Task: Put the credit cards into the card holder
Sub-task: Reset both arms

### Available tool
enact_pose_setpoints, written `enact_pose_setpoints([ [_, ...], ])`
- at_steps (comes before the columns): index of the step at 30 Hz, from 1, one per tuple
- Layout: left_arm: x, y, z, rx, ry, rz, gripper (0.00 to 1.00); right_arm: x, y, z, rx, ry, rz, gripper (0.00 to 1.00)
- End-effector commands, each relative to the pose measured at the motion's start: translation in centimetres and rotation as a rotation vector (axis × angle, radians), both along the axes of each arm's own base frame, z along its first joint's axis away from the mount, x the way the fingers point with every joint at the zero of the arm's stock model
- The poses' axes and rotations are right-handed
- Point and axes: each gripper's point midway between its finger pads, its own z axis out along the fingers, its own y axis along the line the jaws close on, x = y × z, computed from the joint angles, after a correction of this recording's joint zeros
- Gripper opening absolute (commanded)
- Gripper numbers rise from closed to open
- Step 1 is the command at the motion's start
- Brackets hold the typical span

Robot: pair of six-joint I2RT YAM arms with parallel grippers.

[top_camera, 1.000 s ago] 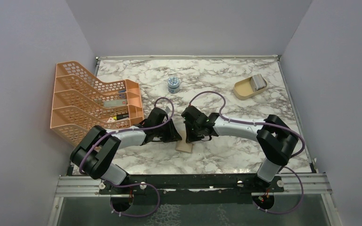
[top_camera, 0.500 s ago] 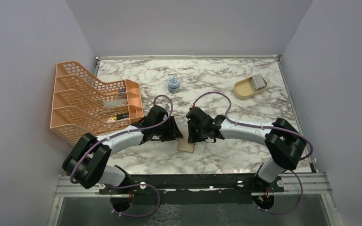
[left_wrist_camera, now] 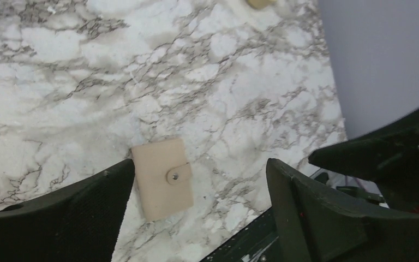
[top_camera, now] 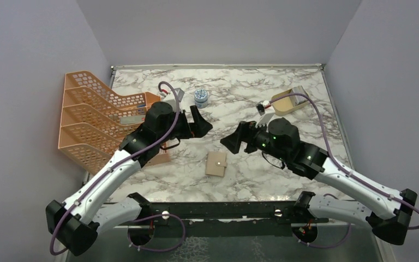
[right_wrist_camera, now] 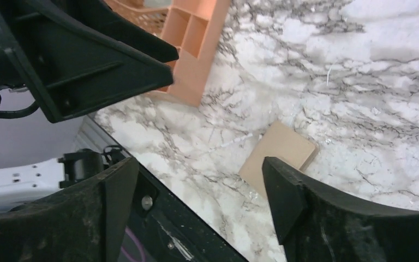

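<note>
Tan and shut, the card holder (top_camera: 216,164) lay flat on the marble bench (top_camera: 251,183) with its snap tab (left_wrist_camera: 175,176) fastened, between the two arms and touched by neither. The left pincer (left_wrist_camera: 199,166) and the right pincer (right_wrist_camera: 199,164) both hung above it, jaws apart and nothing in them. The credit cards (top_camera: 300,93) seemed to sit in the beige dish (top_camera: 280,103) at the far right, well apart from the holder. I judged the main risk to be the closed snap: no card could enter before the flap was opened, and a push on so thin a wallet might only slide it over the smooth marble. The thin cards could also slip from the grasp at the dish, and the left arm stood near the orange file tray (top_camera: 95,117). Half a second before, both pincers were low and close together over the holder. They had since risen and drawn apart, leaving it fully uncovered in about the same place.
</note>
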Motion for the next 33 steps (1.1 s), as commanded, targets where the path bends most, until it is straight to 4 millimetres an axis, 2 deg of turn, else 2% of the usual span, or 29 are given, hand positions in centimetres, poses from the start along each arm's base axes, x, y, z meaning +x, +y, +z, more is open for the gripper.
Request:
enact_pose_setpoints([
  [1, -1.7, 0.9, 5.5, -0.003, -0.127, -0.073, 0.99, 0.4, -2.2, 3.9, 0.035, -0.098, -0.069, 0.90],
  [5, -3.1, 1.5, 8.8, -0.054, -0.212, -0.095, 0.99, 0.0, -4.3, 6.3, 0.068, -0.137, -0.126, 0.91],
  [7, -3.6, 2.1, 9.5, -0.067, -0.238, -0.079, 0.99, 0.0, -5.5, 6.6, 0.081, -0.136, -0.173, 0.92],
  [9, -3.9, 2.7, 9.6, -0.069, -0.257, -0.063, 0.99, 0.0, -6.8, 6.0, 0.065, -0.112, -0.227, 0.92],
  [11, -4.2, 3.2, 9.2, -0.063, -0.265, -0.050, 0.99, -0.1, -7.6, 5.4, 0.054, -0.107, -0.254, 0.93],
  [23, -5.0, 4.8, 4.9, -0.049, -0.212, 0.020, 0.99, -1.1, -8.9, 3.0, 0.098, -0.075, -0.281, 0.94],
  [33, -5.2, 4.9, 4.2, -0.058, -0.193, 0.025, 0.99, -1.1, -9.3, 2.6, 0.078, -0.070, -0.293, 0.93],
])
